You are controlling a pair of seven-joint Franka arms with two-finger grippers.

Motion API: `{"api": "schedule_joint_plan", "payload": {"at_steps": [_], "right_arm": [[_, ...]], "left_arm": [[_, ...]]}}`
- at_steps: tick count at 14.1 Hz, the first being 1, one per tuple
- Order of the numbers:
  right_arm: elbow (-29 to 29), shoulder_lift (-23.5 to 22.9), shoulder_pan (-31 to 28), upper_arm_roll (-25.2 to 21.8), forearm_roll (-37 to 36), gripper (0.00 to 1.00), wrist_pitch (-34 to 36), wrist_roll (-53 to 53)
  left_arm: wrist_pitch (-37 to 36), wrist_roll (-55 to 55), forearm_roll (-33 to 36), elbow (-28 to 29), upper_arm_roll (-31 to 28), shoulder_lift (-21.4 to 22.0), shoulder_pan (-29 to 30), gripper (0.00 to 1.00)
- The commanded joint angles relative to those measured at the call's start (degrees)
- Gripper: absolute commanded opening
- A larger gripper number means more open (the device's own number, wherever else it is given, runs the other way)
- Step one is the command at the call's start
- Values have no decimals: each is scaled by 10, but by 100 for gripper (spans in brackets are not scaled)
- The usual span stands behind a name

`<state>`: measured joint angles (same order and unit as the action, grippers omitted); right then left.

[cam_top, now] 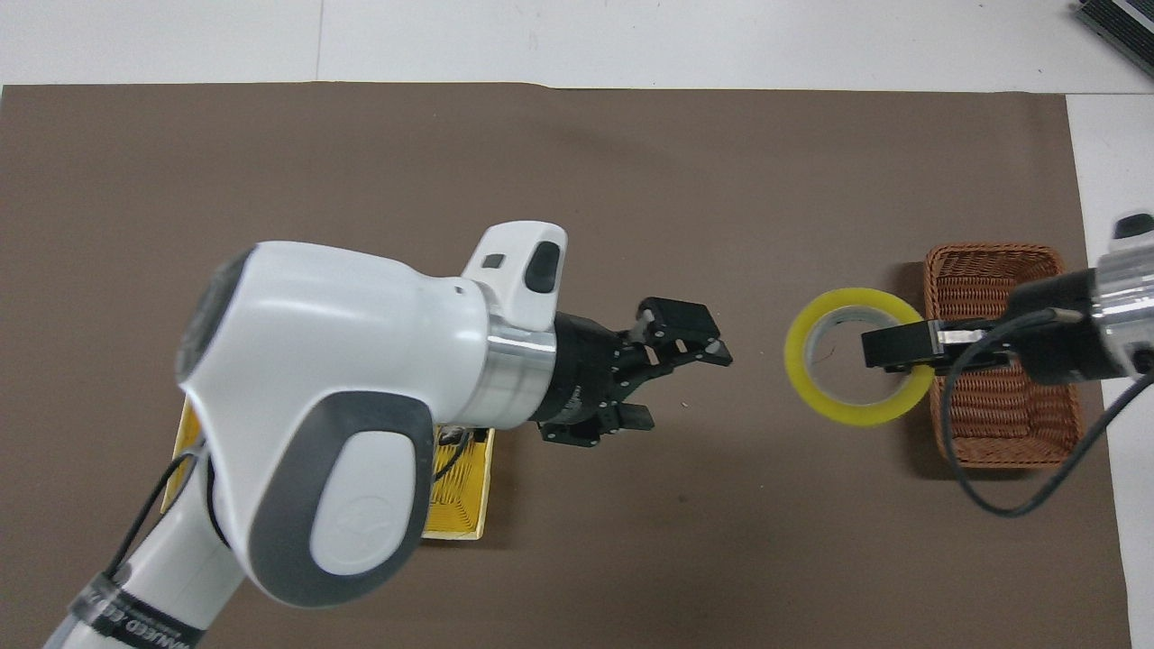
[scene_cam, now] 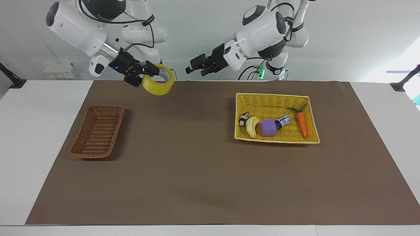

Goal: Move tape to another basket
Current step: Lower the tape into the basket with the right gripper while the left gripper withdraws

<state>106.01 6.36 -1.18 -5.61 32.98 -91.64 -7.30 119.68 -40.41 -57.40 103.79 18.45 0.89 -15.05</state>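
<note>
yellow tape (scene_cam: 158,84) hangs high in the air, near the brown basket (scene_cam: 97,131) but not over it yet. the right gripper (scene_cam: 143,74) is pinched tight on the roll's wall so it can carry it there. the left gripper (scene_cam: 194,67) is wide open, holds nothing, and is moving away over the mat (scene_cam: 197,170).

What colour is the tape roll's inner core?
Pale grey-white inside the yellow tape; the overhead view shows it best.
</note>
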Motion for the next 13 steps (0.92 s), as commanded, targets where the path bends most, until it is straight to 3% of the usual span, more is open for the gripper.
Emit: {"api": "schedule_joint_plan", "payload": {"at_steps": [1,6,10,13], "right_arm": [[0,6,-3,6,-7,0,8,-3],[2,-2,-50,6,-110,0,-15,-16],[2,-97,-112,6,-109,0,-118,-105],[11,-135,-161,6,-111,0,-151,-186]], "left_arm": [[-4,44,-66,69,-1,57,15,100],[-57,56,-27,66,-5,54,75,100],[-127,70,52,61,-5,50,133,100],[-153,119,127,57,-5,48,167,100]]}}
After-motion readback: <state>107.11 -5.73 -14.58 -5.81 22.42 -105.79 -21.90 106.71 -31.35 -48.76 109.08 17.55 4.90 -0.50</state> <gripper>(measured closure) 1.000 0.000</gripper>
